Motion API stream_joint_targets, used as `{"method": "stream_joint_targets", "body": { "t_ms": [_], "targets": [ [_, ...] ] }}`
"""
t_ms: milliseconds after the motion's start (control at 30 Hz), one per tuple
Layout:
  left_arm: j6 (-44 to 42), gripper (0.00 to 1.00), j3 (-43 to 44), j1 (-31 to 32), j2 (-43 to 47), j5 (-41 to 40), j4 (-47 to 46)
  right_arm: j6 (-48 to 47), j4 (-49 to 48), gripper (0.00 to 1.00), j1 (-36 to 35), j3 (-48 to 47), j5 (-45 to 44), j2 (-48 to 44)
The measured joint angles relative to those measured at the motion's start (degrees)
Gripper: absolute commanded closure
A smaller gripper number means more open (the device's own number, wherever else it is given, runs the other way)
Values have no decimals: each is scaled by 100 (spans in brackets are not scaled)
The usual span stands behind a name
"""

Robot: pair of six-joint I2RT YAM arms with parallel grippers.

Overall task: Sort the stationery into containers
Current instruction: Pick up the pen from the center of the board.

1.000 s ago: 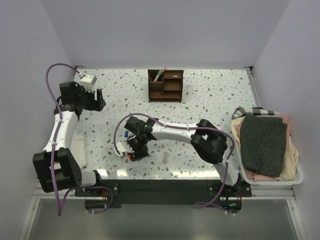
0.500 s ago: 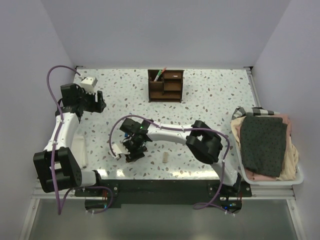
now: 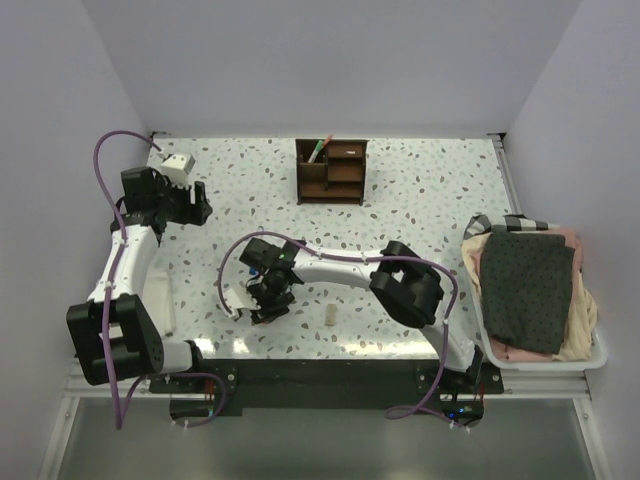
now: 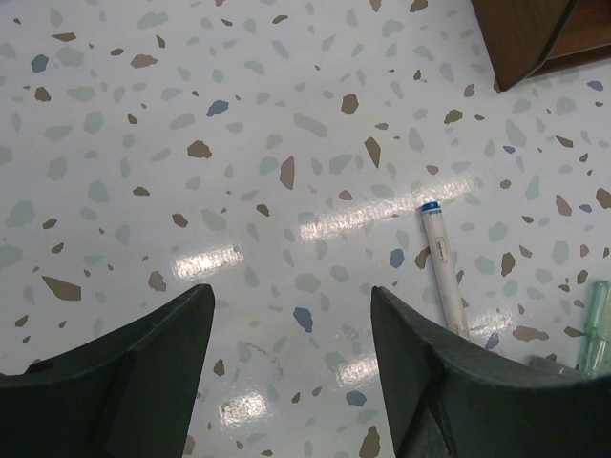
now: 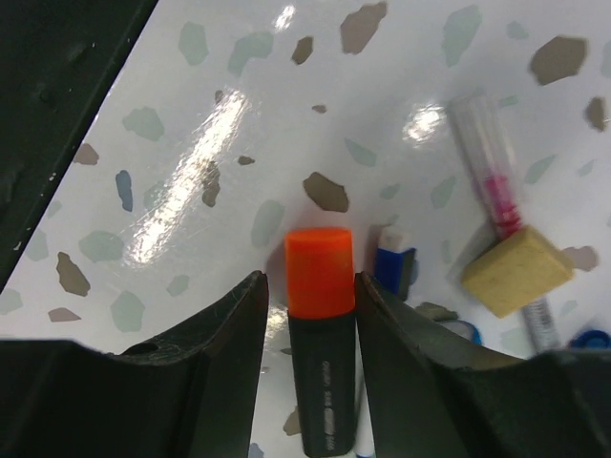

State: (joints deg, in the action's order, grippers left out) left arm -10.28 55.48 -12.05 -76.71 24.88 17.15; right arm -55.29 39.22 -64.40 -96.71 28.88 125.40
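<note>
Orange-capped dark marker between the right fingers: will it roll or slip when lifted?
The orange-capped dark marker looks rigid, so it should lift without bending. Its smooth plastic could slip a little where the right gripper flanks it. The cap looks oval rather than round, so rolling seems unlikely.

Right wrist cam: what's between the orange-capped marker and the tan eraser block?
A small blue-and-white piece lies between the orange-capped marker and the tan eraser block, close beside the marker; the right wrist view shows it.
</note>
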Motion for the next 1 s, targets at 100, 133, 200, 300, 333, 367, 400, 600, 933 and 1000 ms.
{"method": "stream_joint_targets", "body": {
  "t_ms": [100,133,200,300,333,367,400,600,933,1000],
  "targets": [
    [0,29,0,0,-24,0,-26,44,20,54,0,173,-57,-9],
    [0,29,0,0,-33,0,-35,63,33,53,-7,173,-83,-17],
    [0,29,0,-4,-35,0,-39,101,33,51,-7,181,-87,-17],
    [-2,29,0,-9,-35,0,-61,151,31,55,-13,181,-96,-17],
    [-2,29,0,-9,-35,0,-79,170,22,67,-17,181,-114,-17],
    [-4,29,0,-9,-35,0,-94,175,15,73,-22,181,-133,-15],
    [-9,29,0,-11,-35,0,-98,175,-15,79,-24,181,-170,-15],
    [-66,29,15,-17,-46,22,-96,254,17,99,-46,131,-278,-15],
    [-232,29,1196,-22,-249,293,605,426,1792,100,579,-2505,-201,17],
    [-238,28,1423,-22,-260,463,627,748,1622,100,933,-3176,-170,-33]
  ]
}}
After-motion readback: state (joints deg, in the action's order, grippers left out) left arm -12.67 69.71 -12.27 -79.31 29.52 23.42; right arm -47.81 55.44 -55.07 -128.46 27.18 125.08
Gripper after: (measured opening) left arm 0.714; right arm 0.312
